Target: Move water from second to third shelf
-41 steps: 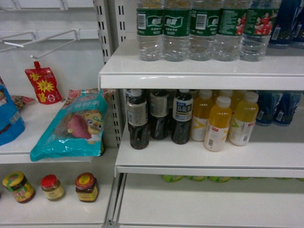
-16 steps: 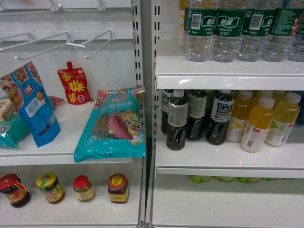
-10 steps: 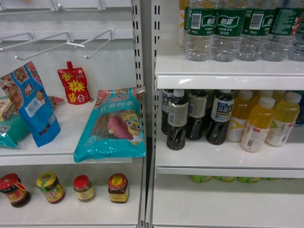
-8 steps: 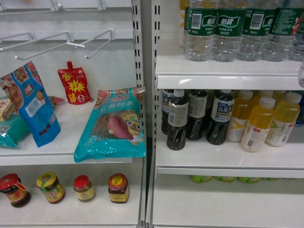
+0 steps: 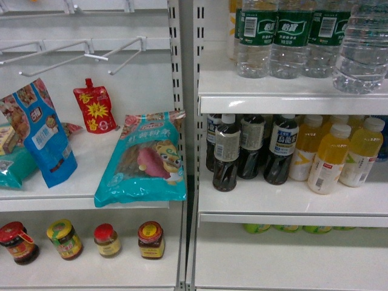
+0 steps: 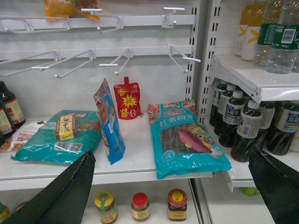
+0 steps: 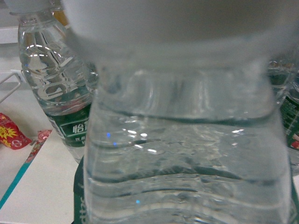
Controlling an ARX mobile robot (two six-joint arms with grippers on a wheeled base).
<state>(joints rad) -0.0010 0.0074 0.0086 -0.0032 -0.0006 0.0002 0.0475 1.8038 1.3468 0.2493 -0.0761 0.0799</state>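
Note:
A clear ribbed water bottle (image 5: 364, 48) hangs close to the head camera at the upper right, its base overlapping the front lip of the upper shelf (image 5: 273, 97). That same bottle (image 7: 187, 154) fills the right wrist view, cap at the top and green label edge at the lower left; my right gripper holds it, its fingers hidden behind it. More green-labelled water bottles (image 5: 288, 36) stand in a row on that shelf. My left gripper (image 6: 170, 153) is open, with its black fingers (image 6: 70, 191) spread wide and holding nothing, in front of the snack shelves.
Dark drink bottles (image 5: 242, 148) and yellow drink bottles (image 5: 330, 157) stand on the shelf below the water. A lower white shelf (image 5: 291, 260) sits under them. Left of the slotted post (image 5: 185, 91) are a teal bag (image 5: 145, 160), a red pouch (image 5: 96, 109), jars (image 5: 109, 239) and wire hooks (image 5: 115, 54).
The held water bottle has come in from the right edge of the head view and now hangs large in front of the upper shelf. The shelves and goods have not moved.

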